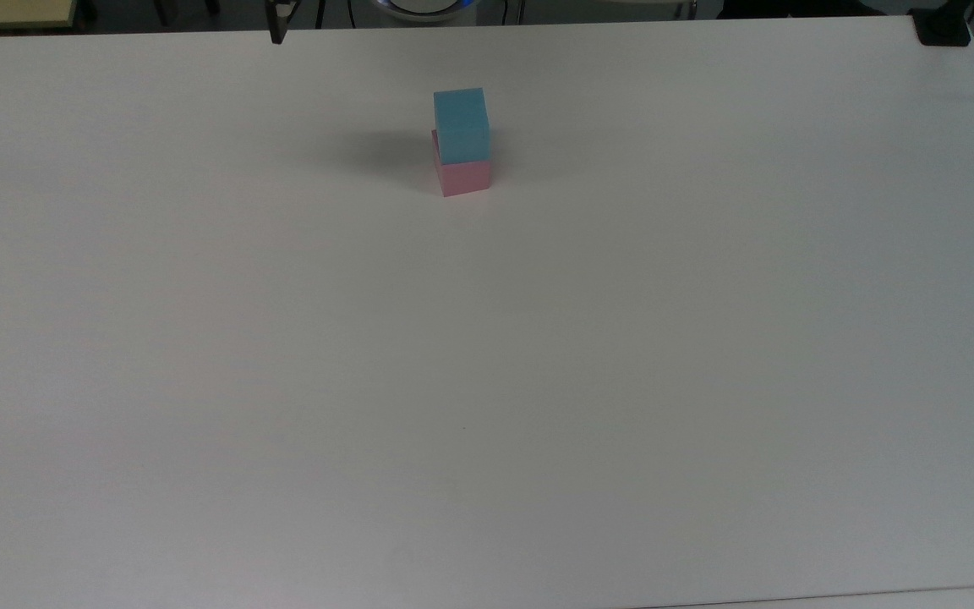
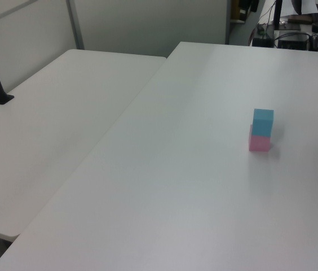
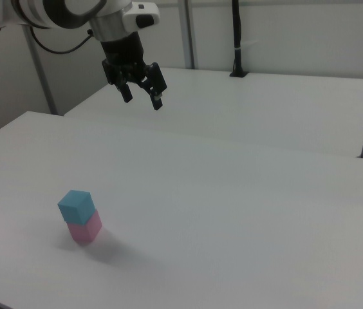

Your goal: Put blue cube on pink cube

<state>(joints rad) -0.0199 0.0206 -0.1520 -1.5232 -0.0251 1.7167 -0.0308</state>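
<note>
Blue cube (image 3: 76,206) stacked on pink cube (image 3: 84,228), well below and to the right view's left of the spread jaws of the gripper (image 3: 142,96).
</note>
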